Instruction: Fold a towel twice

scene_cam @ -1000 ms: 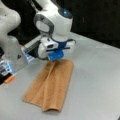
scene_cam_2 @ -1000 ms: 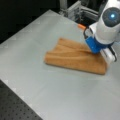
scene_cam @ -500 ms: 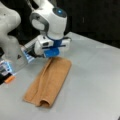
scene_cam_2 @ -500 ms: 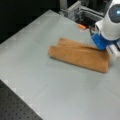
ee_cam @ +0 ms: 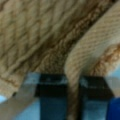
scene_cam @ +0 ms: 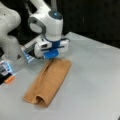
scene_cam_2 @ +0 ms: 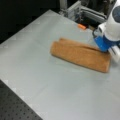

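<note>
Grey matte desk [scene_cam: 100, 75] is filling both front views, plain surface, dark background behind it. In a front view a black perforated board [scene_cam_2: 17, 105] is sitting at the bottom left corner, past the desk edge. Metal framing [scene_cam_2: 82, 11] is standing at the top, beyond the far edge, with a small orange item [scene_cam_2: 81, 26] lying near it. In a front view a white robot base [scene_cam: 10, 35] is standing at the left, with a blue-lit device [scene_cam: 6, 67] and an orange bit [scene_cam: 9, 79] at the desk's left edge.

The towel [scene_cam: 48, 81] is lying on the desk as a long narrow strip, folded over lengthwise, its near end curling into a loop at a front view's bottom. In a front view the towel [scene_cam_2: 80, 53] is running left to right across the middle, with one layer's edge showing along its top side.

Open desk is lying all around: wide bare area at a front view's right, and to the left and bottom of the cloth in both.

The tool [scene_cam: 51, 53] is sitting at the towel's far end, blue fingers down at the cloth. In the wrist view the tool [ee_cam: 72, 95] is clamped on a fold of the towel [ee_cam: 45, 32], cloth edge running between the dark pads [ee_cam: 52, 97].

No readable writing or labels.
</note>
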Motion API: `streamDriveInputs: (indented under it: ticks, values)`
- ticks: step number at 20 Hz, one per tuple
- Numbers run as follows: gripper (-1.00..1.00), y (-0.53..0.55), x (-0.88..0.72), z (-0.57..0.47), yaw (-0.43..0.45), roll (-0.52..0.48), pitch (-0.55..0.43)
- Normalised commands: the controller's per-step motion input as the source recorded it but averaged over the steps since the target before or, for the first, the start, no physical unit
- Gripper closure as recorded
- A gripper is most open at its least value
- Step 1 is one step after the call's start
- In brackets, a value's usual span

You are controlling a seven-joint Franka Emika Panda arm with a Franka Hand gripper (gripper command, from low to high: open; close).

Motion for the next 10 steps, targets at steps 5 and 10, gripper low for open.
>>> streamDriveInputs:
  ticks: [5, 10]
  values:
    - [-1.00, -0.05, -0.01, -0.27, -0.045, 0.133, -0.255]
    - [-1.00, -0.14, -0.12, -0.09, -0.006, 0.122, -0.151]
